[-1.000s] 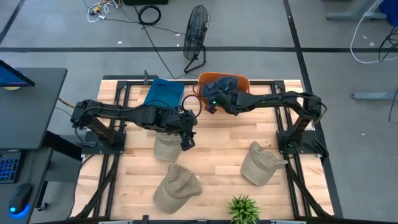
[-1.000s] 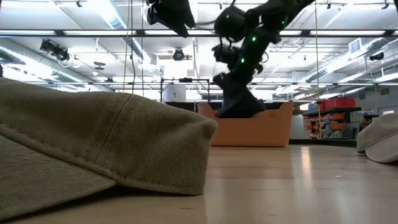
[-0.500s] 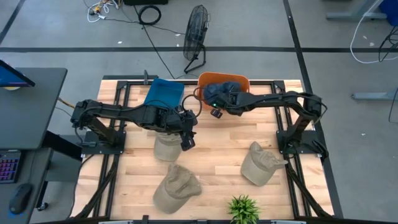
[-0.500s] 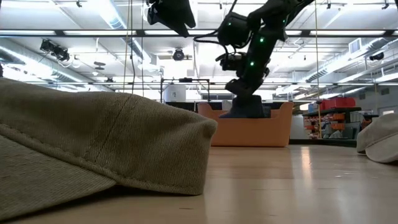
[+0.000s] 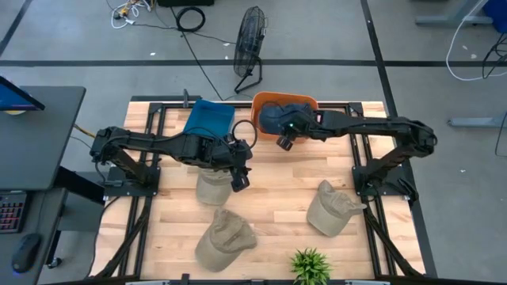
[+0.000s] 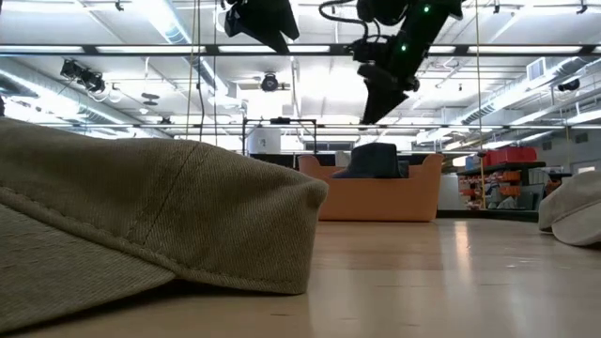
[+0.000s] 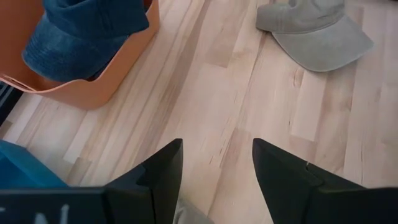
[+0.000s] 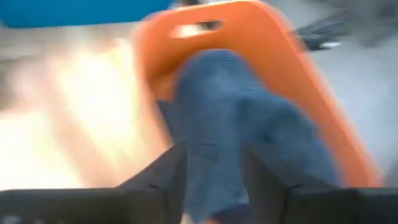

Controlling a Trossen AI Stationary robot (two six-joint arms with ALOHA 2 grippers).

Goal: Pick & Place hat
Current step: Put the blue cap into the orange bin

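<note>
The dark blue hat (image 5: 277,113) lies inside the orange bin (image 5: 310,103) at the far edge of the table (image 5: 277,202), slumped against the bin's wall, and my left wrist view shows it spilling a little over the rim. My right pincer (image 5: 285,142) hangs in the air just at the bin's near side, above the hat, its two fingers spread apart with nothing between them. My left pincer (image 5: 237,180) hovers above a tan cap (image 5: 212,187) near the middle of the table, fingers likewise parted and holding nothing. Two more tan caps rest on the table: one (image 5: 224,238) toward the near edge, one (image 5: 331,208) on the right side near my right arm's base. A blue bin (image 5: 209,119) stands just beside the orange one, and a small green plant (image 5: 311,266) sits at the near edge
</note>
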